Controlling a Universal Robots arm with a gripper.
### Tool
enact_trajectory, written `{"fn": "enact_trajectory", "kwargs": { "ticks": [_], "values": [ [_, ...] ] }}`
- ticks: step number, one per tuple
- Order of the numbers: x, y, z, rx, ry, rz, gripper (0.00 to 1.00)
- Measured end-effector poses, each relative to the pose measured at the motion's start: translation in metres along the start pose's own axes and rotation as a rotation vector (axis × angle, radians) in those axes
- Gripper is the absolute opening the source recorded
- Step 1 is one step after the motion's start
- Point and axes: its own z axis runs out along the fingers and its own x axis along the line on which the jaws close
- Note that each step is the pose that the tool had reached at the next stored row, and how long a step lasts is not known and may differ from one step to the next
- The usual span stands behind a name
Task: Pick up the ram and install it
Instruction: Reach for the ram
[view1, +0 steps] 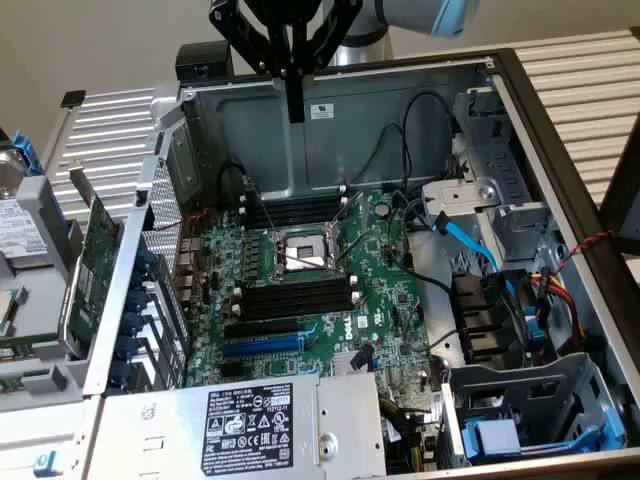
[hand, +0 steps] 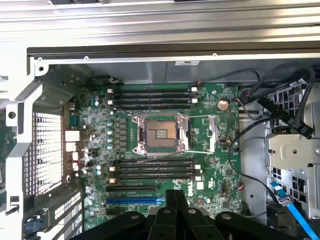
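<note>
The black claw (view1: 295, 112) hangs high over the back wall of the open grey metal computer case (view1: 560, 230), fingers pressed together, nothing between them. Beneath it is the green motherboard (view1: 385, 300), with black memory slots with white end clips (view1: 295, 300) flanking the silver processor socket (view1: 303, 252). Outside the case, at the exterior view's far left, a thin dark green strip (view1: 25, 350) may be the ram; I can't tell for sure.

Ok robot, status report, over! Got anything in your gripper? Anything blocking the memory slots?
Gripper shut, carrying nothing, hovering above the open computer case. Memory slots either side of the CPU socket uncovered. Nothing lying across them. Over.
</note>
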Motion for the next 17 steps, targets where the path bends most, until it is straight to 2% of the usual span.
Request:
{"fn": "enact_trajectory", "kwargs": {
  "ticks": [12,17],
  "values": [
    [0.0005,0.0,-0.0001,0.0001,0.0002,0.0,0.11],
    [0.0067,-0.0005,-0.0002,0.0001,0.0002,0.0,0.11]
  ]
}}
